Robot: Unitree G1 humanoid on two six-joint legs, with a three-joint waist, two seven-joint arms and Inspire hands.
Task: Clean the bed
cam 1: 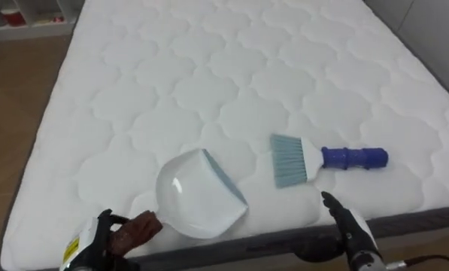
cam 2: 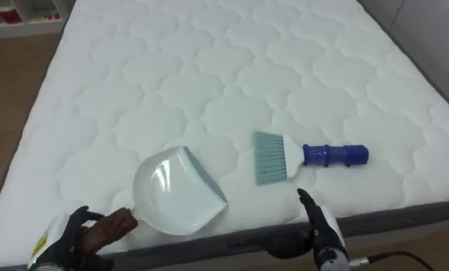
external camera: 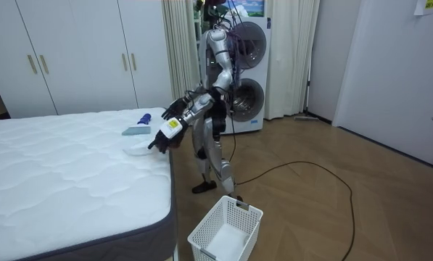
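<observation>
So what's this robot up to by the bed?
The robot stands at the edge of a bare white mattress, set up to sweep it. Its left hand is partly open at the brown handle of a white dustpan lying on the mattress near the edge. A brush with a blue handle lies beside the pan, apart from it. The right hand is open just short of the brush, holding nothing. A white basket stands on the floor nearby.

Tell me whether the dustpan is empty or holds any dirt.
Empty: the dustpan lies flat on the mattress, its pale inside bare; the left hand is partly open at its brown handle.
</observation>
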